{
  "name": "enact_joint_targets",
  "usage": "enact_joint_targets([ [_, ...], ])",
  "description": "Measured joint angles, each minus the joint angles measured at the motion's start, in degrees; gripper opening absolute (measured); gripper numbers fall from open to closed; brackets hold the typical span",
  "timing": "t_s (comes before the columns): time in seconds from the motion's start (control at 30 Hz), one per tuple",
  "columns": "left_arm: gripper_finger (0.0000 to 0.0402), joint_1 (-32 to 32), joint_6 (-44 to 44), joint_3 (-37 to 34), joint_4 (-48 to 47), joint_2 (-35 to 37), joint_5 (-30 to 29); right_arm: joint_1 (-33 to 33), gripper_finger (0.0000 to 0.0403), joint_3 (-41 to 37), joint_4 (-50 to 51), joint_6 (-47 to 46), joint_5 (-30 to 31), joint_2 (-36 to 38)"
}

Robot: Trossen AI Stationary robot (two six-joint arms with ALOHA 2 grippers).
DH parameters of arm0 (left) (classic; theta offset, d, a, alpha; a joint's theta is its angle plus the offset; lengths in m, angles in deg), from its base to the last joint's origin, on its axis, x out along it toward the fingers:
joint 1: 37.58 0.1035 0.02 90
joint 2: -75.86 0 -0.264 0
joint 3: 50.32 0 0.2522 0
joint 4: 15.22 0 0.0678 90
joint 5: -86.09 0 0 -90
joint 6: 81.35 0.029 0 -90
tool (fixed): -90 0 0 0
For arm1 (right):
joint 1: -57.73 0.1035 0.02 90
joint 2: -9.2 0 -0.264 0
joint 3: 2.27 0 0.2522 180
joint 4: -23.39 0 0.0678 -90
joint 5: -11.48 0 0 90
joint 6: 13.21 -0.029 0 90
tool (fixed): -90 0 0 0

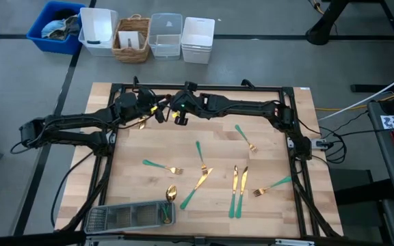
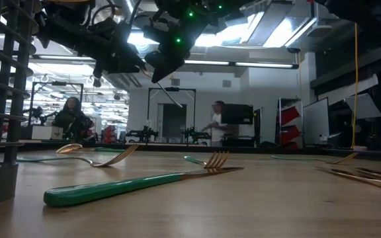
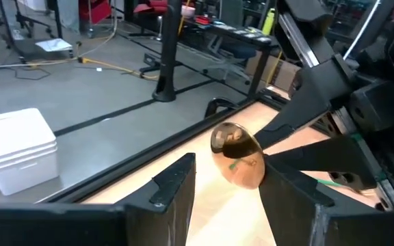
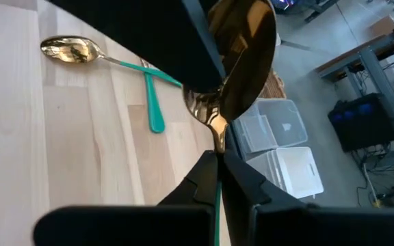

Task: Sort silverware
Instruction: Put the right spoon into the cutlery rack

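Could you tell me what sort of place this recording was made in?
Most likely a robotics lab or workshop: a wooden table framed by arm mounts, plastic storage bins on the floor, and people at equipment racks behind.

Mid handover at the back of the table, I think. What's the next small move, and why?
Probably close the left gripper on the spoon. The right gripper is shut on its neck, holding it up, and the gold bowl sits between the left gripper's open fingers. Release the right only afterwards.

Four forks (image 1: 163,167), three knives (image 1: 235,191), at least three spoons (image 1: 171,193)
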Motion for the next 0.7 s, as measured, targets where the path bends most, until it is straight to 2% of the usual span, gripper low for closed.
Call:
enact_joint_targets([
  [0.23,0.0126,0.0,-0.4,0.0,0.9,-0.01,-1.33,-0.04,0.0012,0.04,0.02,-1.19,-2.93,-0.04],
  [0.63,0.0012,0.07,0.47,0.0,0.58,-1.06,-2.43,-0.09,0.0012,0.04,0.14,-2.68,-4.04,-0.09],
  [0.7,0.0007,0.09,0.73,0.0,0.64,-1.56,-2.48,-0.09,0.0012,0.02,0.26,-2.71,-4.04,-0.1],
])
